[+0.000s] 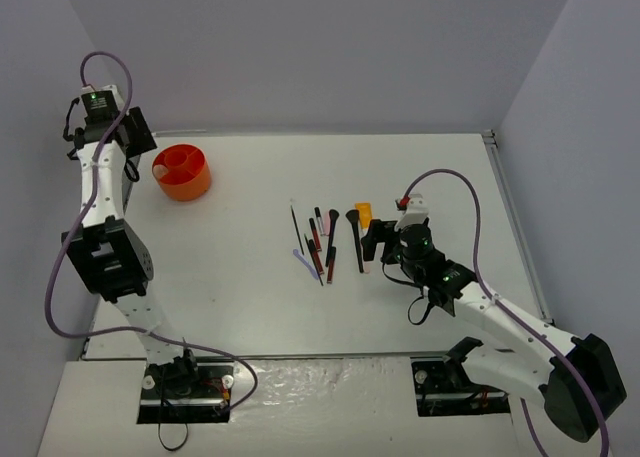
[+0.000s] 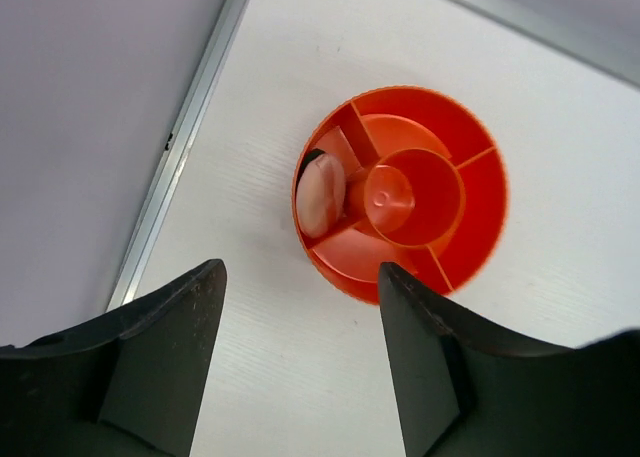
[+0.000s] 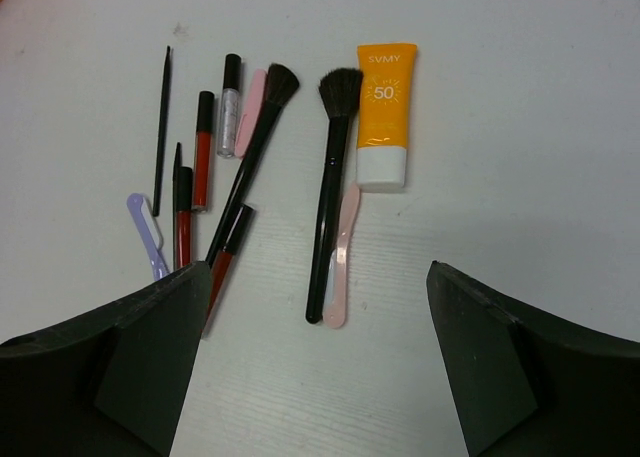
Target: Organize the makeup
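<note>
Closest to us in the left wrist view are the left gripper's (image 2: 300, 275) two dark fingers, set apart with nothing between them. They hang above the orange holder (image 2: 478, 202), which sits near the table's left edge. A pink round compact (image 2: 321, 195) stands on its edge in the holder's left compartment; it fits that wedge, so we count it as sorted. The other compartments we can see are bare. Moving right, well apart from the holder, the rest of the makeup lies loose on the table in a rough row. There we see a thin black pencil (image 3: 161, 127), a lilac stick (image 3: 145, 232), red pencils (image 3: 183, 222), a black brush (image 3: 255, 157) lying aslant, a second brush (image 3: 328, 187) with a pink stick (image 3: 341, 267) touching its handle, and the orange-white tube (image 3: 383, 117). All lie flat and unsorted. Farthest right, the right gripper (image 3: 318, 277) hovers low over this row with its fingers spread wide and empty. They frame the second brush, so we judge that it lines up for a pick there.
</note>
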You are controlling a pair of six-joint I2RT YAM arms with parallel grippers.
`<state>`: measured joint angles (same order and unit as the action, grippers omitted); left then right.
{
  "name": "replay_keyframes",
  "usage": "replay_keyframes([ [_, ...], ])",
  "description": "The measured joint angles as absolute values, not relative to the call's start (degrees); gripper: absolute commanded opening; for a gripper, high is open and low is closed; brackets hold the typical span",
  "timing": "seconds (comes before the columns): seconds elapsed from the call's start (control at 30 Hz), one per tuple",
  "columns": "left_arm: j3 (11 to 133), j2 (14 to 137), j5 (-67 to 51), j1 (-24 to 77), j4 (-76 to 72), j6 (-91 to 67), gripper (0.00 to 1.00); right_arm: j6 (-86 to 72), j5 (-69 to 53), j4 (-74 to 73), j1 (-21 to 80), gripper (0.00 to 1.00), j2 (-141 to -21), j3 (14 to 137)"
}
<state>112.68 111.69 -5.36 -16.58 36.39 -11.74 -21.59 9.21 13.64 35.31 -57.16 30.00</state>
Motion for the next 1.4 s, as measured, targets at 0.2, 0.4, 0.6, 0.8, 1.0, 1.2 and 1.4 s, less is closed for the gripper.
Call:
replay_keyframes([
  [0.2,98.9,89.3,-6.9,-14.8,32.2,-18.0,0.84,-22.2,10.7,11.4,35.3,0.64,-61.7,32.8],
  [0.4,83.6,68.4,-9.5,-6.4,30.6,-20.9,0.96,-22.4,11.5,9.9,35.3,0.54,-68.1,36.1],
  [0.6,68.2,56.0,-15.3,-1.9,31.8,-21.3,0.97,-22.4,11.5,9.3,35.3,0.44,-74.8,39.7],
  [0.8,56.6,50.5,-17.6,1.0,32.8,-21.3,0.97,-23.2,11.2,9.3,35.4,0.39,-81.2,41.7],
  [1.0,50.9,49.7,-19.1,2.3,31.9,-21.2,0.97,-24.2,11.2,9.2,35.7,0.35,-86.0,41.9],
  [1.2,50.0,50.2,-19.7,2.3,31.8,-20.3,0.97,-24.5,11.4,9.2,35.7,0.33,-87.1,41.9],
  [1.4,50.0,50.2,-19.9,2.3,31.8,-19.7,0.97,-24.9,11.6,9.8,35.7,0.30,-88.0,41.0],
])
